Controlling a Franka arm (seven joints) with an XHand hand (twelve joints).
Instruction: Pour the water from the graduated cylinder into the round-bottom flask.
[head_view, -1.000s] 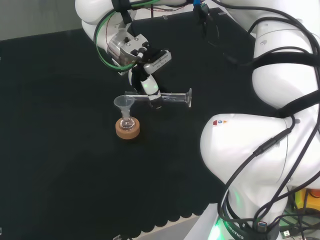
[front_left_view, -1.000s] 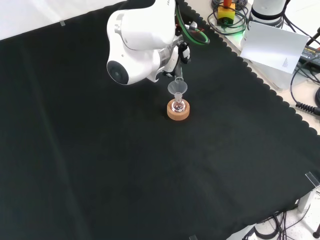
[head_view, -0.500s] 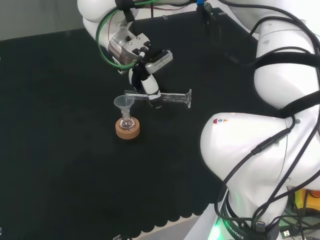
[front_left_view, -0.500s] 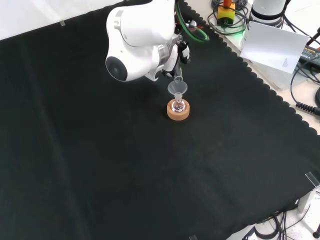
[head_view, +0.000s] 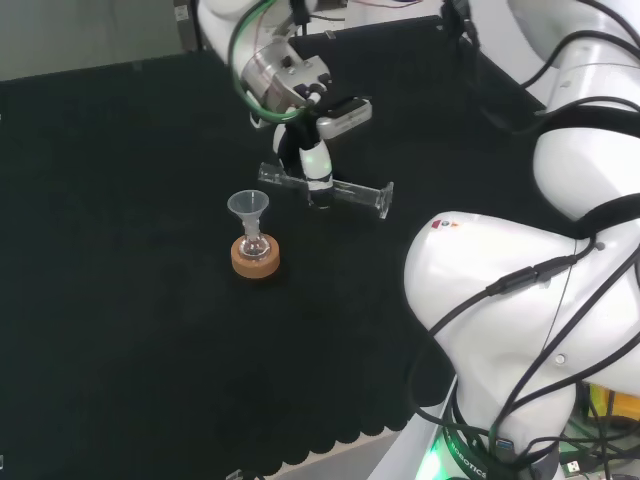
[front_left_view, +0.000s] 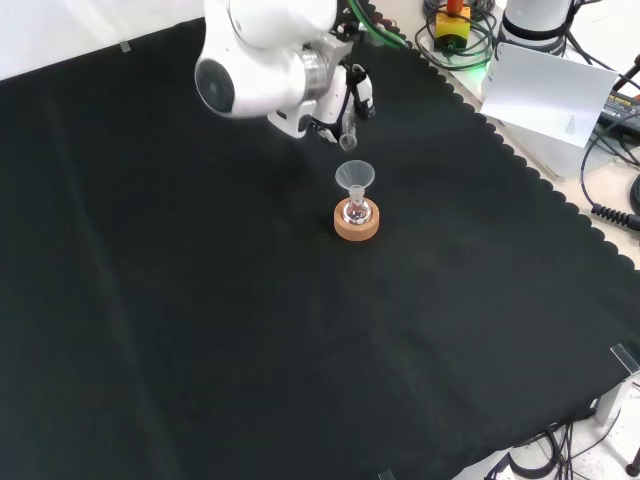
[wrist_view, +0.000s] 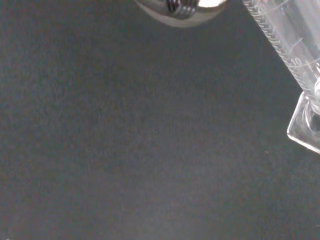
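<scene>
A small round-bottom flask (head_view: 254, 241) stands on a cork ring (head_view: 256, 260) with a clear funnel (head_view: 247, 206) in its neck. The hand (head_view: 314, 162) hangs above and to the right of it in the head view, fingers curled round a clear graduated cylinder (head_view: 345, 192). The cylinder lies almost level, its mouth end toward the funnel but apart from it and higher. In the front view the hand (front_left_view: 352, 95) holds the cylinder (front_left_view: 347, 137) just above and behind the funnel (front_left_view: 354, 175) and flask (front_left_view: 355, 211). The wrist view has the cylinder's scale (wrist_view: 287, 45) and foot close up.
Black cloth (front_left_view: 200, 330) covers the bench all round the cork ring (front_left_view: 357, 228). The arm's big white links (head_view: 520, 300) stand at the head view's right. Cables and a white sheet (front_left_view: 550, 95) lie beyond the cloth's scalloped edge in the front view.
The hand has turned the cylinder a little in the head view. Its mouth, which was over the funnel, now stands apart from it.
</scene>
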